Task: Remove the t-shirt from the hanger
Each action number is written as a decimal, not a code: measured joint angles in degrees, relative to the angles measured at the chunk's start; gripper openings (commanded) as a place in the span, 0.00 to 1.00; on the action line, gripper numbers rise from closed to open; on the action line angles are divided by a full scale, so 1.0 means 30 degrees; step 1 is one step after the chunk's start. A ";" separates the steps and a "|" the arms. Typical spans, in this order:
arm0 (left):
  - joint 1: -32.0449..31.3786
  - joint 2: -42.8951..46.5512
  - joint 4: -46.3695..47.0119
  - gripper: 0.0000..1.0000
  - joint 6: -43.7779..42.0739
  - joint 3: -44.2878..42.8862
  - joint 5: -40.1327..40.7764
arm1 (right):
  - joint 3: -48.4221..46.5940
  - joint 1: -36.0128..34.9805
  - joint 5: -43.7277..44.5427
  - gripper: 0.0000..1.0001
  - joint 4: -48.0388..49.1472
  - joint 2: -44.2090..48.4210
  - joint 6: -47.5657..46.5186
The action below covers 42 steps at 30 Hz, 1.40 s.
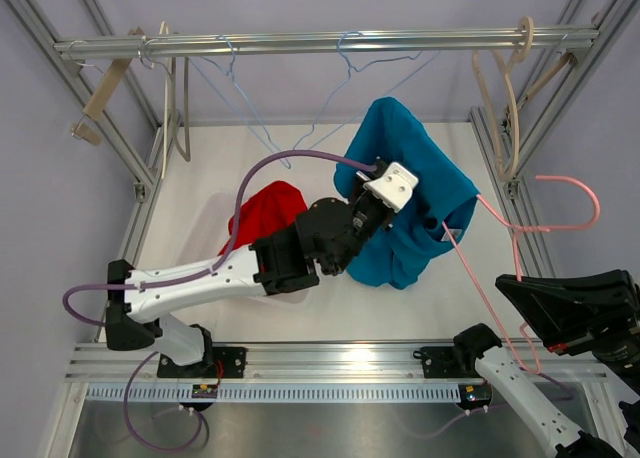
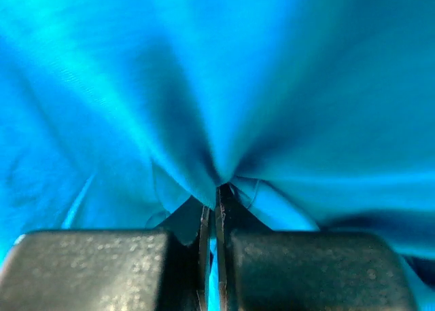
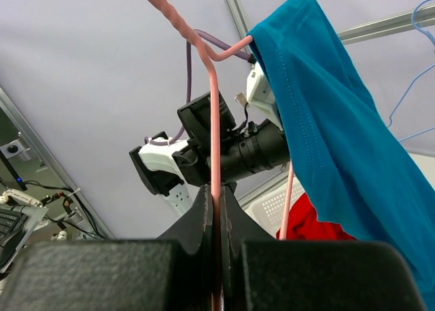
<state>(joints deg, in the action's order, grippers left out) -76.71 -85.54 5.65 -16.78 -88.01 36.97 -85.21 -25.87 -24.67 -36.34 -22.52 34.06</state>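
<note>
Pinching the blue t-shirt with the left arm while the right arm holds the pink hanger.

The left end effector is closed on a fold of the shirt's fabric, which gathers into creases at the fingertips and fills the whole left wrist view. The right end effector is clamped shut on the hanger's thin wire, which rises straight from between its fingers and bends at the top toward the shirt. The t-shirt is on the hanger, draped over its upper end and hanging down from there, raised above the table just right of centre. A red cloth lies in a bin beside it, partly hidden by the left arm.
</note>
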 measured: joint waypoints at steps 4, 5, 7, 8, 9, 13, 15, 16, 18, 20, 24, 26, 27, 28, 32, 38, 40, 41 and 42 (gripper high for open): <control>-0.0036 0.1683 -0.1588 0.00 0.0903 0.0168 -0.0146 | -0.0036 0.0000 0.0721 0.00 -0.0539 0.0437 -0.0452; -0.0066 0.2208 -0.2426 0.00 0.1217 -0.0036 -0.0197 | -0.0036 0.0000 0.1042 0.00 -0.0838 0.0605 -0.0605; -0.0087 0.3038 -0.3599 0.00 0.1661 -0.0590 -0.0255 | 0.0015 0.0000 0.1763 0.00 -0.1530 0.1078 -0.0911; -0.0087 0.3439 -0.4459 0.00 0.1858 -0.1122 -0.0255 | 0.0087 0.0000 0.2098 0.00 -0.1887 0.1362 -0.1042; -0.0087 0.3774 -0.5005 0.00 0.2011 -0.1617 -0.0255 | 0.0160 0.0000 0.2455 0.00 -0.2317 0.1683 -0.1158; -0.0095 0.4874 -0.7563 0.00 0.2164 -0.4248 -0.0219 | 0.0313 0.0000 0.3745 0.00 -0.3708 0.2871 -0.1566; -0.0095 0.5100 -0.8364 0.00 0.1967 -0.5770 -0.0007 | 0.0313 0.0000 0.4189 0.00 -0.4160 0.3206 -0.1734; -0.0066 0.5158 -0.8670 0.00 0.1836 -0.6462 0.0146 | 0.0328 0.0000 0.4473 0.00 -0.4357 0.3300 -0.1807; 0.0168 0.5275 -0.9311 0.00 0.1617 -0.7730 0.0291 | 0.0444 0.0000 0.5013 0.00 -0.4634 0.3373 -0.1960; 0.0889 0.5333 -0.9901 0.00 0.1559 -0.8626 0.0248 | 0.0663 0.0000 0.5610 0.00 -0.4867 0.3373 -0.2171; 0.3177 0.5683 -1.0899 0.00 0.1588 -0.8845 -0.0007 | 0.1093 0.0000 0.6193 0.00 -0.5355 0.3373 -0.2514; 0.4561 0.5887 -1.1176 0.00 0.1610 -0.8429 -0.0379 | 0.1173 0.0000 0.6368 0.00 -0.5457 0.3373 -0.2623; 0.5734 0.6047 -1.1147 0.00 0.1792 -0.7883 -0.1013 | 0.1217 0.0000 0.6375 0.00 -0.5450 0.3373 -0.2667; 0.6717 0.6222 -1.1183 0.00 0.2011 -0.7337 -0.1443 | 0.1282 0.0000 0.6368 0.00 -0.5435 0.3373 -0.2718; 1.0710 0.6929 -1.1460 0.00 0.3293 -0.4430 -0.3592 | 0.1705 0.0000 0.6266 0.00 -0.5421 0.3381 -0.2805; 1.2072 0.8546 -1.1395 0.00 0.4852 0.0262 -0.4838 | 0.2586 0.0000 0.6018 0.00 -0.5217 0.3286 -0.2951; 1.2072 0.9624 -1.1373 0.00 0.5581 0.2004 -0.4801 | 0.2951 0.0000 0.6025 0.00 -0.5122 0.3133 -0.3009; 1.2072 1.0273 -1.1271 0.00 0.6018 0.2958 -0.4758 | 0.3118 0.0000 0.6025 0.00 -0.5107 0.2994 -0.3045; 1.2072 1.0914 -1.1169 0.00 0.6426 0.3891 -0.4721 | 0.3293 0.0000 0.6040 0.00 -0.5078 0.2805 -0.3089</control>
<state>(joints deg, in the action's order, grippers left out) -40.49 -52.80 -27.86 2.50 -76.34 22.81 -75.33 -25.87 -6.55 -51.57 -14.11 24.80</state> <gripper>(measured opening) 0.016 0.047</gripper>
